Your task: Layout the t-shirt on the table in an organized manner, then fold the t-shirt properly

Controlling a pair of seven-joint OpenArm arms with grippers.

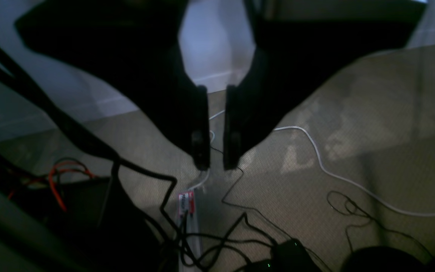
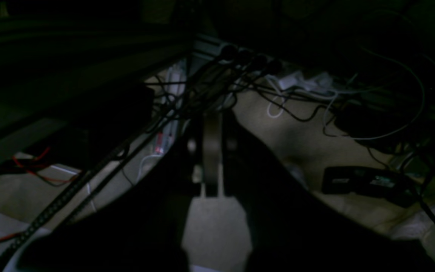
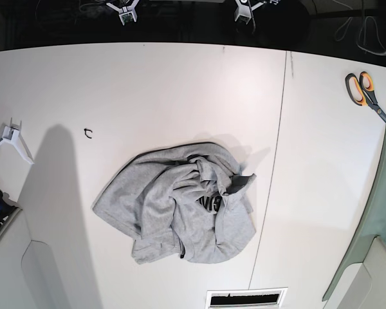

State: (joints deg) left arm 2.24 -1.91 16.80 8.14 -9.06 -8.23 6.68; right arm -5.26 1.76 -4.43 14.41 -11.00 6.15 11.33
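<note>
Below me, the soft heather-grey cotton t-shirt [image 3: 180, 206] lies rumpled on the table [image 3: 148, 90], its smooth white top matt.

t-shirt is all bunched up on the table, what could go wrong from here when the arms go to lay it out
The t-shirt lies crumpled with layers overlapping, so a pinch may catch several layers and drag the heap instead of opening it. The scissors near the table edge could snag a sleeve if the cloth spreads that way. Only the ends of both arms show in the base view; both wrist cameras face floor cables, so each approach starts blind.
</note>
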